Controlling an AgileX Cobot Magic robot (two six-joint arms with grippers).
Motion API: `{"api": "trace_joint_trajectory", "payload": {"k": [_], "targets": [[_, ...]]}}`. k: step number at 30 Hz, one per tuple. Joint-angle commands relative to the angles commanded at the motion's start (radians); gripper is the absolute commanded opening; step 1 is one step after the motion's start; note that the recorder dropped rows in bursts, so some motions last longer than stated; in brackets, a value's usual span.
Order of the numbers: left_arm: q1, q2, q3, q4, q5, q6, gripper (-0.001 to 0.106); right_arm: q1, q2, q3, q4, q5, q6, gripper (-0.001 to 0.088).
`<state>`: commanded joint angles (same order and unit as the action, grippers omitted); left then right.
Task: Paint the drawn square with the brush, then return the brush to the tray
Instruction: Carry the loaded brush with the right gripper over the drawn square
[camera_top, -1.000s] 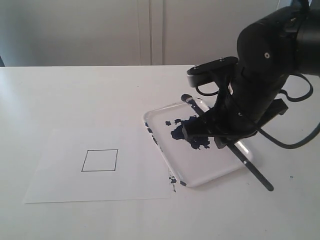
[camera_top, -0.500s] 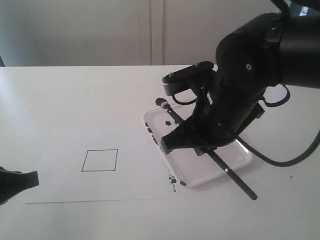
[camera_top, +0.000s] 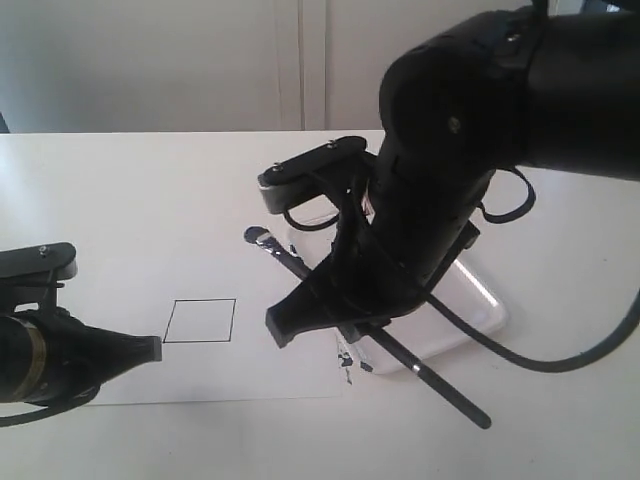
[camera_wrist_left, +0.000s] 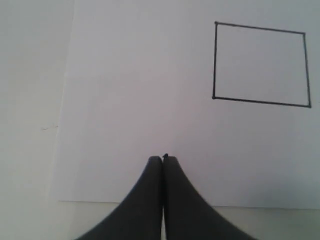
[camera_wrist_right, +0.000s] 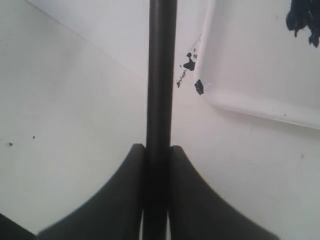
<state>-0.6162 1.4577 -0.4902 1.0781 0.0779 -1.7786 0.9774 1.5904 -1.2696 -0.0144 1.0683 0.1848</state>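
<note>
Exterior view: the brush (camera_top: 440, 388) is clamped mid-handle in the right pincer (camera_wrist_right: 160, 155). It is tilted, with its bristle end over the paper sheet (camera_top: 130, 295), between the tray (camera_top: 492, 312) and the drawn square (camera_top: 200, 320), whose inside is bare white. The left pincer (camera_wrist_left: 163, 162), fingers together and empty, sits over the paper just beside the square. Risks, as judged: a loaded tip marks paper outside the outline; the thin handle pivots under pressing; the arms meet at the square.
</note>
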Motion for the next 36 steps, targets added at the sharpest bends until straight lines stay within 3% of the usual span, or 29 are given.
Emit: {"api": "trace_joint_trajectory", "payload": {"k": [4,12,30,36], "targets": [[0.006,0.057,0.0,-0.019,-0.023,0.0,0.0,0.02,0.066,-0.052,0.014,0.084,-0.01,0.0],[0.069,0.108,0.0,-0.019,-0.188,-0.002,0.0,0.048,0.141,-0.084,0.022,0.119,-0.051,0.0],[0.07,0.108,0.002,-0.011,-0.194,-0.002,0.0,0.048,0.343,-0.215,-0.039,0.12,-0.041,0.0],[0.07,0.108,0.002,-0.011,-0.218,-0.002,0.0,0.019,0.407,-0.232,-0.061,0.123,-0.032,0.0]]}}
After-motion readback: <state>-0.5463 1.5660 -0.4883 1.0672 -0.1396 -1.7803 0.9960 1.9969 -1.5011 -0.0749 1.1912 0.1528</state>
